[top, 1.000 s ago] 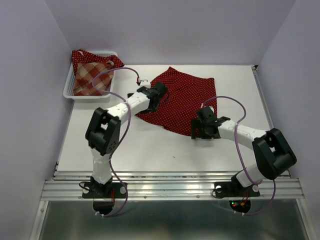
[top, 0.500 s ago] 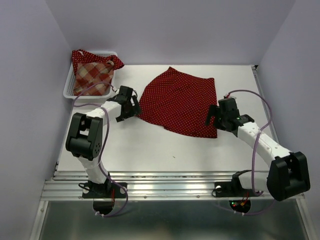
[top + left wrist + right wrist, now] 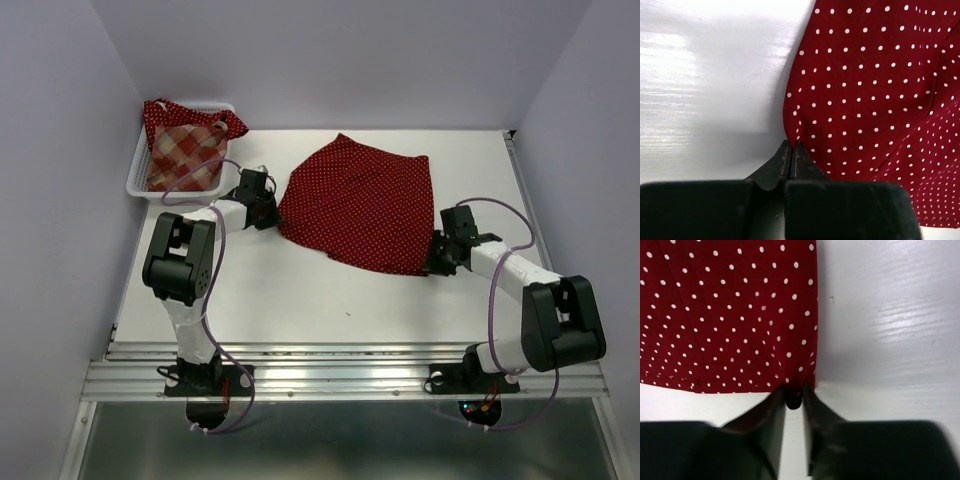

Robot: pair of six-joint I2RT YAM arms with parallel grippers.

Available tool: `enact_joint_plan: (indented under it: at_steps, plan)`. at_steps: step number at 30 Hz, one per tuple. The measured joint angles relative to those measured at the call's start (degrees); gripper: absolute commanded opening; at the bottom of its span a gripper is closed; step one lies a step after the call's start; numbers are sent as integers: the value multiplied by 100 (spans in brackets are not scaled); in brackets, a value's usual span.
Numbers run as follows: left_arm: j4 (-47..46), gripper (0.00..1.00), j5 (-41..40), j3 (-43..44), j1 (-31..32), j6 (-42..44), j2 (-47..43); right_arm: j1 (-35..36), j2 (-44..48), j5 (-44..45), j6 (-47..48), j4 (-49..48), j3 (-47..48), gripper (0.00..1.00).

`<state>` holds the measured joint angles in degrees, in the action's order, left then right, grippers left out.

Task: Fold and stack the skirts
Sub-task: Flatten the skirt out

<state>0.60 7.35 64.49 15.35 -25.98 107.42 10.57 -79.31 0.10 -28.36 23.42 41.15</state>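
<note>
Pinching two corners of polka-dot skirt [image 3: 365, 205], which lies flat mid-table: left gripper [image 3: 791, 148] pressed together on the 9 o'clock hem, right gripper [image 3: 793, 394] nipping the 4 o'clock corner. Risk: both bites look shallow, so the cloth may slip out on lift and skew the fold.
</note>
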Motion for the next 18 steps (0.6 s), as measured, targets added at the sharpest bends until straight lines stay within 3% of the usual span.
enact_joint_plan:
  at_steps: [3, 8, 18]
  plan:
    - [105, 0, -22, 37, -7, 39, -17, -87, -9, -59, -26, -42, 7, 1]
    - [885, 0, -385, 426, -7, 44, -308, -138, 315, 7, 17, 376, 452, 1]
    - [2096, 0, -1410, 1268, 17, -258, -1792, -166, 1456, 634, 22, 1165, 1445, 1]
